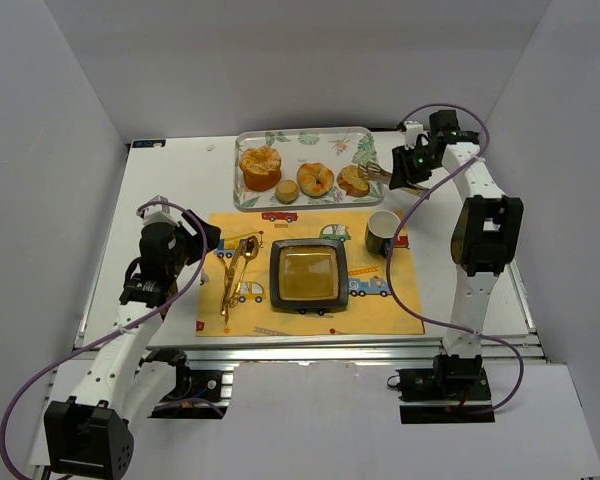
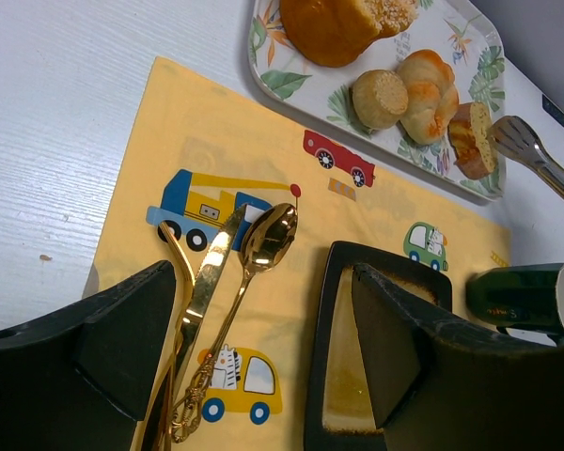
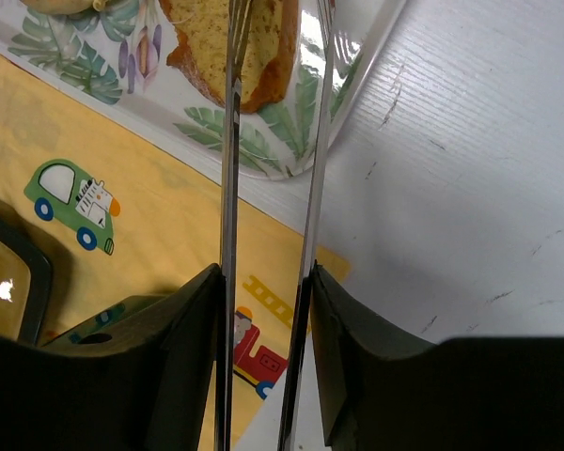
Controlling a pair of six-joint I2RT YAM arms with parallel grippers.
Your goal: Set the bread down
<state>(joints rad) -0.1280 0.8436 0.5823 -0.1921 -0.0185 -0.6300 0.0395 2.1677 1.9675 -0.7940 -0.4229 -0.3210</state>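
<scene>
A floral tray (image 1: pixel 242 142) at the back holds a big round bun (image 1: pixel 260 167), a small muffin (image 1: pixel 287 190), a twisted roll (image 1: pixel 315 179) and a bread slice (image 1: pixel 353 180). My right gripper (image 1: pixel 408 170) is shut on metal tongs (image 1: pixel 378 170), whose tips reach the slice's right end. In the right wrist view the gripper (image 3: pixel 263 282) holds the tongs (image 3: pixel 230 188) spread apart, one arm over the slice (image 3: pixel 202 56) and one beside it. A dark square plate (image 1: pixel 276 275) sits empty on the yellow placemat. My left gripper (image 2: pixel 263 310) is open above the mat.
Gold cutlery (image 1: pixel 235 275) lies on the placemat left of the plate; the spoon (image 2: pixel 263 240) shows under my left fingers. A green mug (image 1: pixel 382 232) stands right of the plate, just in front of the tray. White walls enclose the table.
</scene>
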